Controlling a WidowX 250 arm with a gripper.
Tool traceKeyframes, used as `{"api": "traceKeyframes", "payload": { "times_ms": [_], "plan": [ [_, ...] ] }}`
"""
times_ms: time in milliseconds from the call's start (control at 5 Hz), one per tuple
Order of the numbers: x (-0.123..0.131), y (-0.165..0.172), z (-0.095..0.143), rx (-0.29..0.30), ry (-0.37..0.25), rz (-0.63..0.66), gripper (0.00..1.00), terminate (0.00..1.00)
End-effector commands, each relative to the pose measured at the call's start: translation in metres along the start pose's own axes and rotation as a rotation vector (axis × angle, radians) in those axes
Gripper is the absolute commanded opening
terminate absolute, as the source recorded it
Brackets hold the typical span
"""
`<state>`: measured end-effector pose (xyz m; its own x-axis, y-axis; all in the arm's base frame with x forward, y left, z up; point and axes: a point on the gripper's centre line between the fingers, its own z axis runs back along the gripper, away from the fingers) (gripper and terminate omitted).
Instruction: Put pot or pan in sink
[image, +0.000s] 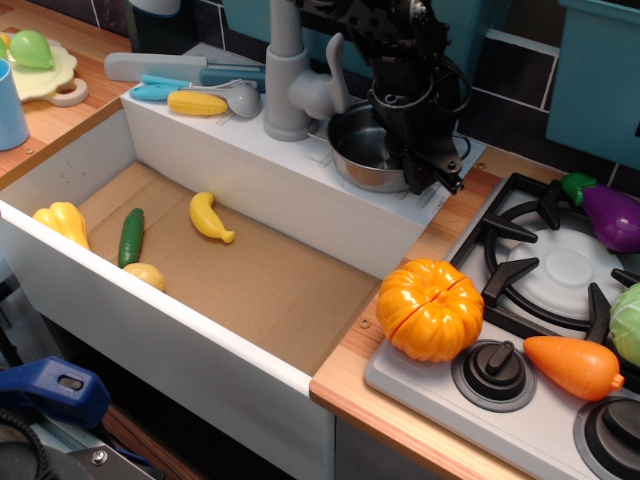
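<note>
Fingers (425, 165) closed on pot (362, 150) rim: lift clear of the ledge, then carry near-left over sink (250, 270).

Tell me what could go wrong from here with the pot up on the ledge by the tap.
1. The fingers seem to hold only the right rim of the pot; it could tilt or slip free.
2. The tap stands close on the pot's left, so a move toward the sink might clip it.
3. A banana lies on the sink floor near the ledge; the pot could land on it.
</note>
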<state>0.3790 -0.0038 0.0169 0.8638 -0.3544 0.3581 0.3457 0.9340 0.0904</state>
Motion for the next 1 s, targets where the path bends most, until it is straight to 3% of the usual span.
{"api": "traceKeyframes", "payload": {
  "times_ms": [0, 200, 400, 800],
  "plan": [
    [0.004, -0.017, 0.028, 0.066, -0.034, 0.079, 0.00, 0.00],
    [-0.002, -0.028, 0.035, 0.069, -0.022, 0.120, 0.00, 0.00],
    [-0.014, -0.037, 0.047, 0.148, 0.021, 0.145, 0.00, 0.00],
    [-0.048, -0.015, 0.061, 0.285, 0.089, 0.184, 0.00, 0.00]
  ]
}}
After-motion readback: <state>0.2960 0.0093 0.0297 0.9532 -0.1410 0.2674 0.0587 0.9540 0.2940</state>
